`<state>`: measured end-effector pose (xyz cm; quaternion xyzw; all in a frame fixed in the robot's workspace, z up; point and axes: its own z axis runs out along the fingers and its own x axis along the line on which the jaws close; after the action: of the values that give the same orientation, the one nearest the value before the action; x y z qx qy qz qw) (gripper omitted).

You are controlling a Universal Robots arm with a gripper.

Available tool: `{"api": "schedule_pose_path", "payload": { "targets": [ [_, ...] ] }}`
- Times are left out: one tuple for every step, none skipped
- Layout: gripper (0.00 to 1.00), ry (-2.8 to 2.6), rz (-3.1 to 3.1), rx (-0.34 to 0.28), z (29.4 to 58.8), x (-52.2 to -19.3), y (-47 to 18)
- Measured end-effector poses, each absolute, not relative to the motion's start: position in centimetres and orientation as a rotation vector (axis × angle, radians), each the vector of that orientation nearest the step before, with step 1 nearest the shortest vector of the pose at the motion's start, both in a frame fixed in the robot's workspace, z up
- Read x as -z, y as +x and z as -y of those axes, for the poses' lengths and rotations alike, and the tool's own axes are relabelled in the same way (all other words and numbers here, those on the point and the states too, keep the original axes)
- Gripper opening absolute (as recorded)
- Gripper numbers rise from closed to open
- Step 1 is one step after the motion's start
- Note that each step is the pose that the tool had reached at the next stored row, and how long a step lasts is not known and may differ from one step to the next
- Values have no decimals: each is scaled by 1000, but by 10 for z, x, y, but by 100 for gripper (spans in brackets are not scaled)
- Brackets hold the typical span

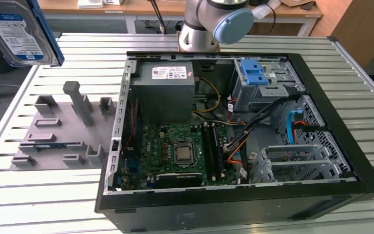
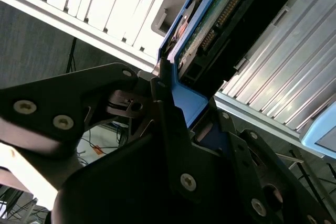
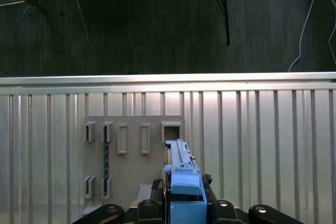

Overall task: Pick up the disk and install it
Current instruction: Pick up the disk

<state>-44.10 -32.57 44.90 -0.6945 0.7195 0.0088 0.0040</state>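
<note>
Disk [image 1: 19, 34] upright in end effector [image 3: 182, 186], long axis vertical

Bright overhead light glares off the slatted tabletop [image 1: 76, 195]; the floor [image 3: 157, 24] beyond sits dim. In the second wrist view, the close disk [image 2: 220, 19] and dark pincer [image 2: 181, 100] blur softly.

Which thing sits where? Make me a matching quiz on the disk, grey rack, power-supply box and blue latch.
1 disk
2 grey rack
3 power-supply box
4 blue latch

a on the table beside the case
b on the drive cage
c gripped in the claw, off the table
d inside the case, by the circuit board

Pairs: 1-c, 2-a, 3-d, 4-b
</note>
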Motion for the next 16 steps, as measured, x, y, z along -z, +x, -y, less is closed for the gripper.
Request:
{"api": "schedule_pose_path", "payload": {
  "targets": [
    [37,-2176,-2255,-28,326,-450,-441],
    [37,-2176,-2255,-28,326,-450,-441],
    [37,-2176,-2255,-28,326,-450,-441],
    [37,-2176,-2255,-28,326,-451,-441],
    [37,-2176,-2255,-28,326,-451,-441],
    [37,-2176,-2255,-28,326,-451,-441],
    [37,-2176,-2255,-28,326,-452,-441],
    [37,-2176,-2255,-28,326,-452,-441],
    [37,-2176,-2255,-28,326,-453,-441],
    [37,-2176,-2255,-28,326,-454,-441],
    [37,-2176,-2255,-28,326,-455,-441],
    [37,-2176,-2255,-28,326,-456,-441],
    [37,-2176,-2255,-28,326,-457,-441],
    [37,-2176,-2255,-28,326,-458,-441],
    [37,-2176,-2255,-28,326,-459,-441],
    [37,-2176,-2255,-28,326,-461,-441]
  ]
}}
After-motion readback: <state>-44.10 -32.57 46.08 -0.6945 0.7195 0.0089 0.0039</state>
